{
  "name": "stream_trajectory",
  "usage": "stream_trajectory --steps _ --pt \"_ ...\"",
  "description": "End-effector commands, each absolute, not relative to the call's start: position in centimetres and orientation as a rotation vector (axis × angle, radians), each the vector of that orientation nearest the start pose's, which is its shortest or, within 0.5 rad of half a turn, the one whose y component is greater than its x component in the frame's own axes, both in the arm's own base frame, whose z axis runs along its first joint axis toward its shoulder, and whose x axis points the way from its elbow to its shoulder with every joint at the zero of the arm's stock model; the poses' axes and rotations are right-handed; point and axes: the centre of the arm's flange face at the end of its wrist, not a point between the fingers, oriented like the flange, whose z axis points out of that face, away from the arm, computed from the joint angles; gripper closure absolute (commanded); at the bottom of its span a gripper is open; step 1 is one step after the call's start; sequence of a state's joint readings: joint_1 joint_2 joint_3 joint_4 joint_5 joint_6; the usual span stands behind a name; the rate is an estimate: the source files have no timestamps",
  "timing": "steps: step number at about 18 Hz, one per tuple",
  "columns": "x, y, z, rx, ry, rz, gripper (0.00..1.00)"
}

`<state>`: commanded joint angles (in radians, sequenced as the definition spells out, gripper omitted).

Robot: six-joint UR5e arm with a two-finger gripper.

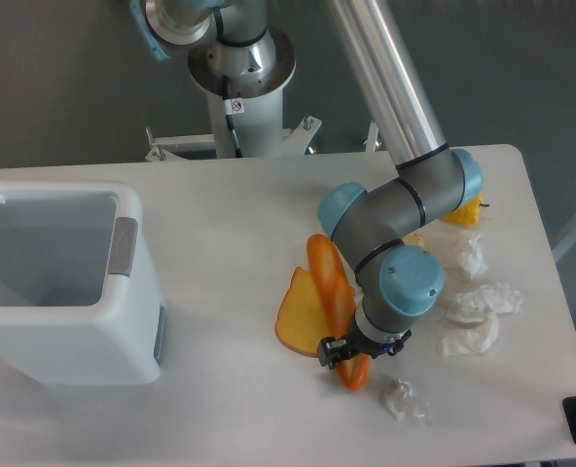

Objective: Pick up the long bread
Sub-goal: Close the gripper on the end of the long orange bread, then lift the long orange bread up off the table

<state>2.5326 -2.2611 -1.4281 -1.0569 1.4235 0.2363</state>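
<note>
The long bread [331, 287] is a narrow glossy orange-brown baguette. It lies on the white table [220, 399] right of centre, running from upper left to lower right, partly over a flat orange toast slice [298, 316]. My gripper [348, 358] points down at the bread's near end. Its dark fingers stand on either side of that end, and the bread's tip shows below them. The wrist hides most of the gripper, so I cannot tell how firmly the fingers hold the bread or whether it is lifted.
A white open bin [64, 282] stands at the left. Several crumpled white paper pieces [478, 316] lie right of the arm, one more [405, 399] near the front edge. A yellow-orange item [466, 211] sits behind the elbow. The arm's base [241, 73] is at the back.
</note>
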Motion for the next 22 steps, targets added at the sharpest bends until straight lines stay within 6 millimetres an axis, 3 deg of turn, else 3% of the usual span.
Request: stream_trajectory --steps 3,4,9,13,17,22 --pt "-48.9 52.4 18.6 -2.878 -1.091 -0.216 0.73" --pt "-48.9 52.4 18.7 -2.878 -1.088 -0.214 0.75" --pt "-47.8 53.1 19.5 -2.88 -1.063 -0.212 0.75" --pt "-47.0 53.1 23.2 -2.833 -1.04 -0.212 0.75" --pt "-46.0 53.4 25.1 -2.835 -0.991 -0.183 0.75" --pt "-45.5 53.0 29.0 -2.819 -0.884 -0.123 0.75"
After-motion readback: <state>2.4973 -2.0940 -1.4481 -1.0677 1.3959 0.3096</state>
